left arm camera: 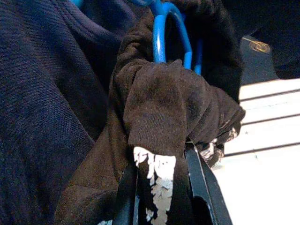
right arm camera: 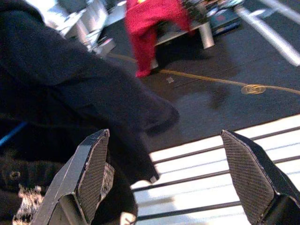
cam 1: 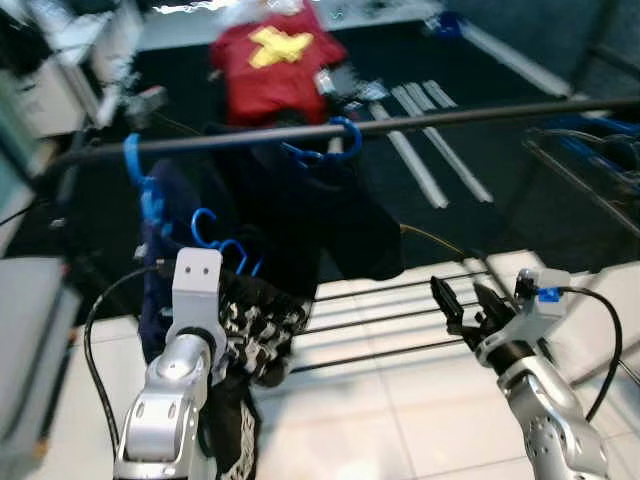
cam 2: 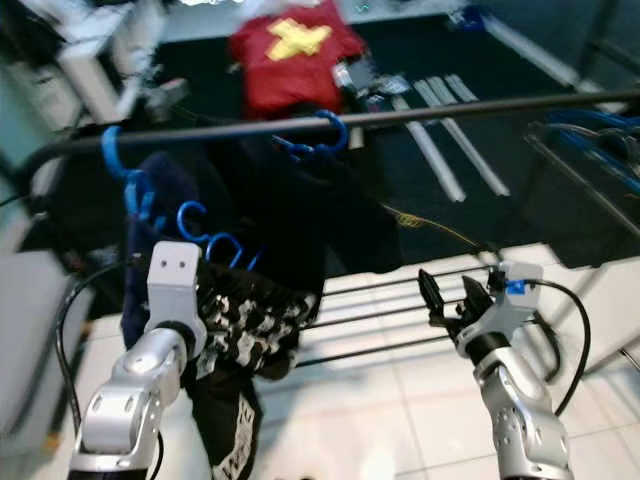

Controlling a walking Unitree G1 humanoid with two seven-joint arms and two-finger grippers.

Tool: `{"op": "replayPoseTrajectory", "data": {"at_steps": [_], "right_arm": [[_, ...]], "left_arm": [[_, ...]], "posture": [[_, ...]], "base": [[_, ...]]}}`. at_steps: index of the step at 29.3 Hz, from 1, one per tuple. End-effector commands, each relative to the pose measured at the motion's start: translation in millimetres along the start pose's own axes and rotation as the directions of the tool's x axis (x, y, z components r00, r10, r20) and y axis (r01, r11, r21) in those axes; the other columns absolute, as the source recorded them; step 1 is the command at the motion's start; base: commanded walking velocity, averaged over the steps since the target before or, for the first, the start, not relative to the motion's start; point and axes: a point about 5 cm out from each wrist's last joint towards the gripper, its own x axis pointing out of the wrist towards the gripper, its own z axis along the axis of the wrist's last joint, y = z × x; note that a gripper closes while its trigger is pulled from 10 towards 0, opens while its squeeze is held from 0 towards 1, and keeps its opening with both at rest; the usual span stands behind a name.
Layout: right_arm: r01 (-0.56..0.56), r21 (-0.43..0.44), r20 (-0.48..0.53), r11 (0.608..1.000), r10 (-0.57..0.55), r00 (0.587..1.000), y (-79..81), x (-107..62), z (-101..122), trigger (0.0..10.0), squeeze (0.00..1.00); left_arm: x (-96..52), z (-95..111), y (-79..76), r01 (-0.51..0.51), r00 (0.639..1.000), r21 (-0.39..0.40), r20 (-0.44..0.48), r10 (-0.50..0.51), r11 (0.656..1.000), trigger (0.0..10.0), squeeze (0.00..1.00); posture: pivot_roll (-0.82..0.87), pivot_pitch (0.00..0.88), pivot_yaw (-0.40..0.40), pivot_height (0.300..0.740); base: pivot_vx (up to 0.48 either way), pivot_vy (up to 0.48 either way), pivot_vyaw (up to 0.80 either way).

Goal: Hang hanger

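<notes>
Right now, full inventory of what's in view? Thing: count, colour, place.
Rail: 1, dark, runs across the scene at the top.
Hangers on rail: at least 2, blue; one hook mid-rail, one hook at its left end.
Dark garments: several, black and navy, hanging below the rail; exact count unclear.
Patterned garment: 1, black and white, on a blue hanger, held by the left gripper.
Red shirt: 1, red with yellow mark, far behind the rail.
Drying rack bars: several, dark, low over the white floor.
Left gripper: shut on the patterned garment.
Right gripper: open, empty, beside the dark garments.
</notes>
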Motion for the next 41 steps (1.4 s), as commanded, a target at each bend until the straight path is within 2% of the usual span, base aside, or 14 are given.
{"op": "replayPoseTrajectory", "data": {"at_steps": [1,8,10,11,13,17,19,20,27,29,31,35,40,41], "right_arm": [[0.024,0.009,-0.030,1.000,-0.023,0.999,-2.9,-2.2,-5.5,10.0,0.00],[0.057,0.047,-0.031,0.997,-0.055,0.998,-8.5,-1.3,-5.1,10.0,0.00],[0.058,0.048,-0.031,0.997,-0.057,0.998,-9.0,-1.1,-5.0,10.0,0.00],[0.058,0.048,-0.032,0.997,-0.057,0.998,-9.1,-0.8,-5.0,10.0,0.00],[0.058,0.048,-0.032,0.997,-0.057,0.998,-9.1,-0.8,-5.0,10.0,0.00],[0.058,0.049,-0.034,0.997,-0.057,0.998,-9.0,-0.1,-5.1,10.0,0.00],[0.060,0.049,-0.033,0.997,-0.058,0.998,-8.7,0.3,-5.0,10.0,0.00],[0.060,0.049,-0.033,0.997,-0.058,0.998,-8.7,0.3,-5.0,10.0,0.00],[0.062,0.059,-0.027,0.996,-0.060,0.998,-7.8,1.3,-3.8,10.0,0.00],[0.059,0.059,-0.027,0.996,-0.058,0.998,-7.0,1.0,-4.1,10.0,0.00],[0.059,0.061,-0.027,0.996,-0.057,0.998,-7.1,0.7,-4.1,10.0,0.00],[0.057,0.065,-0.024,0.996,-0.056,0.998,-7.6,-0.7,-3.8,10.0,0.00],[0.055,0.068,-0.024,0.996,-0.054,0.998,-7.9,-1.8,-3.3,10.0,0.00],[0.051,0.071,-0.027,0.996,-0.050,0.998,-7.9,-2.2,-3.4,10.0,0.00]], "left_arm": [[-3.5,31.3,0.1,-0.015,0.985,0.009,0.170,0.013,1.000,10.0,0.00],[-7.0,34.6,1.8,-0.004,0.983,0.111,0.181,-0.016,0.994,10.0,0.00],[-7.1,32.8,-1.3,0.037,0.985,0.121,0.165,-0.057,0.992,10.0,0.00],[-8.0,30.9,-14.2,0.154,0.974,0.107,0.153,-0.169,0.982,10.0,0.00],[-8.0,30.9,-14.2,0.154,0.974,0.107,0.153,-0.169,0.982,10.0,0.00],[-11.5,31.9,-31.4,0.279,0.941,0.090,0.170,-0.291,0.956,10.0,0.00],[-17.3,36.8,-51.8,0.381,0.899,0.067,0.207,-0.387,0.922,10.0,0.00],[-17.3,36.8,-51.8,0.381,0.899,0.067,0.207,-0.387,0.922,10.0,0.00],[-15.2,66.7,-101.9,0.521,0.813,-0.033,0.324,-0.484,0.853,10.0,0.00],[-21.0,82.0,-125.5,0.603,0.749,-0.048,0.378,-0.545,0.796,10.0,0.00],[-24.3,84.6,-132.2,0.634,0.722,-0.041,0.389,-0.572,0.773,10.0,0.00],[-31.8,83.5,-140.1,0.689,0.673,-0.033,0.399,-0.622,0.724,10.0,0.00],[-29.7,73.2,-132.0,0.682,0.686,-0.020,0.364,-0.630,0.731,10.0,0.00],[-25.4,55.4,-119.7,0.677,0.702,0.024,0.279,-0.656,0.735,10.0,0.00]], "posture": [[-0.09,0.151,0.041,0.740],[-0.09,0.155,0.039,0.740],[-0.08,0.156,0.037,0.740],[-0.08,0.155,0.035,0.740],[-0.08,0.155,0.035,0.740],[-0.08,0.154,0.033,0.740],[-0.09,0.155,0.036,0.740],[-0.09,0.155,0.036,0.740],[-0.10,0.154,0.033,0.740],[-0.11,0.152,0.035,0.740],[-0.11,0.152,0.035,0.740],[-0.11,0.156,0.038,0.740],[-0.11,0.161,0.034,0.740],[-0.10,0.163,0.029,0.740]], "base": [[0.000,0.000,0.73],[0.000,0.000,0.21],[0.000,0.000,0.00],[0.000,0.000,0.00],[0.000,0.000,0.00],[0.000,0.000,0.00],[0.000,0.000,0.00],[0.000,0.000,0.00],[0.000,0.000,0.00],[0.000,0.000,0.00],[0.000,0.000,0.00],[0.000,0.000,0.00],[0.000,0.000,0.00],[0.000,0.000,0.00]]}}
